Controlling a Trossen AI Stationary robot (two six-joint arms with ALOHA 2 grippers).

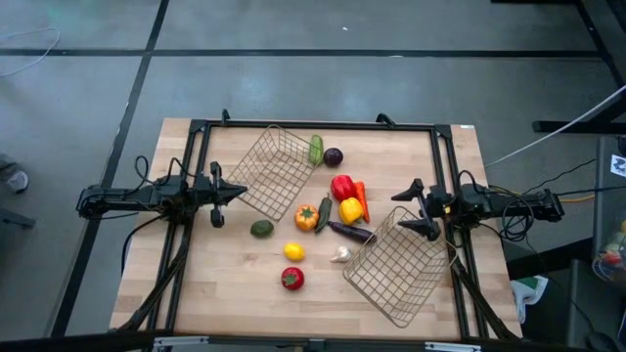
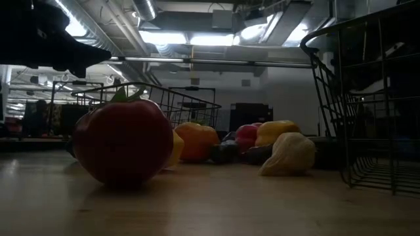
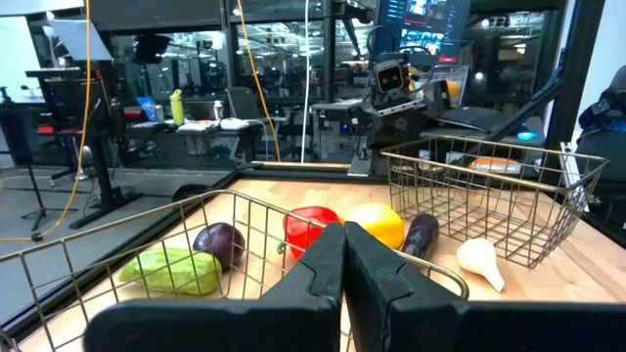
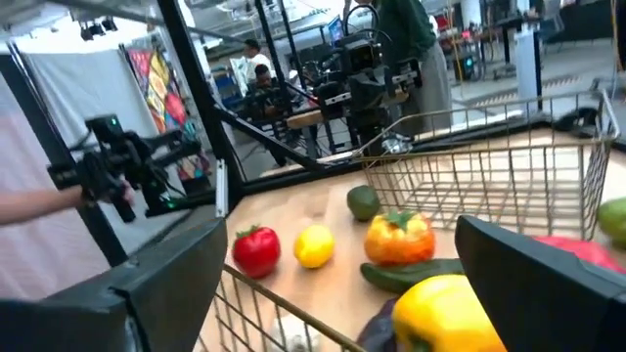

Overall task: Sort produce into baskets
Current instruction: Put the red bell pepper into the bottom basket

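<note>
**Both arms wait at the table edges, produce loose between two baskets**

High view: the left gripper (image 1: 227, 192) sits at the left side of the wooden table (image 1: 225, 284), just beside the left basket (image 1: 276, 170), holding nothing. The right gripper (image 1: 415, 207) hangs at the right side, over the rim of the right basket (image 1: 399, 267), also empty. Between the baskets lie the produce pieces: a cucumber (image 1: 316, 149) and purple onion (image 1: 333, 156) near the far edge, a red pepper (image 1: 341, 186), carrot (image 1: 362, 200), yellow pepper (image 1: 350, 209), orange pepper (image 1: 306, 216), aubergine (image 1: 350, 232), avocado (image 1: 261, 228), lemon (image 1: 293, 251), garlic (image 1: 340, 254) and tomato (image 1: 291, 279).

Low view: the tomato (image 2: 123, 140) stands closest, the garlic (image 2: 289, 155) lies farther right, and the right basket's wire wall (image 2: 367, 118) rises at the right edge.

Left wrist view: the left gripper's fingers (image 3: 313, 274) press together, nothing between them. Past them show the cucumber (image 3: 168, 271) and onion (image 3: 219, 242) through the basket wires.

Right wrist view: the right gripper's fingers (image 4: 538, 284) stand wide apart, empty, over the basket rim, with the yellow pepper (image 4: 445, 311) between and beyond them.
</note>
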